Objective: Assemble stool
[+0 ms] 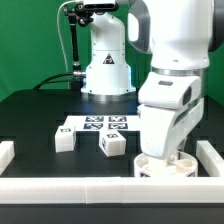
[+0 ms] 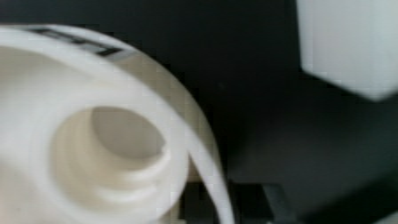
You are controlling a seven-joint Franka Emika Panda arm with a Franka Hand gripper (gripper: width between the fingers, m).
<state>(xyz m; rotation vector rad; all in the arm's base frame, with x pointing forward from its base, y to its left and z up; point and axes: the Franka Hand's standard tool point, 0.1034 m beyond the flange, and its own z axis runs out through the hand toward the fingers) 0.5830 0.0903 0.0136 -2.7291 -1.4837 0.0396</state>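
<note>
Closest to lens: front rail (image 1: 90, 187), penning parts on the surface (image 1: 30, 115). Just behind it, at the exterior view's right, disc (image 1: 147, 168) lying flat near the rail corner, presumably kept there for bracing. Pincer (image 1: 165, 160) low over disc rim; nearly closed, gripping it, fingers masked. Leg (image 1: 65, 138) and second leg (image 1: 112, 146) loose beside marker board (image 1: 100, 124), apart from disc, not yet fitted. Socket (image 2: 116, 135) empty.
</note>
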